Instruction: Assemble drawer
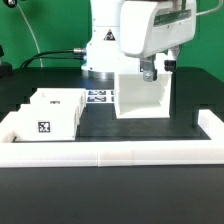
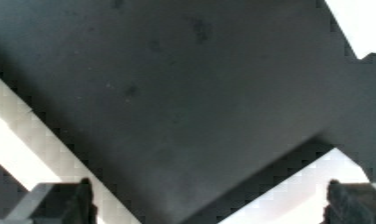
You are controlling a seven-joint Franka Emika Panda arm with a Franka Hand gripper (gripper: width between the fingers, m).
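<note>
The white cube-like housing (image 1: 142,96) stands on the dark table at the exterior view's right of centre. Two small white trays (image 1: 54,113) with black-and-white tags sit one behind the other at the exterior view's left. My gripper (image 1: 158,70) hangs just above the housing's top rear edge. In the wrist view my gripper (image 2: 206,206) is open wide, one dark finger (image 2: 60,205) at each side, with dark surface and some white plastic between them. White plastic (image 2: 288,186) shows beside the fingers; I cannot tell which part it is.
The marker board (image 1: 98,97) lies flat between the trays and the housing. A long low white border wall (image 1: 115,152) runs along the front and up both sides. The robot's base (image 1: 100,45) stands behind.
</note>
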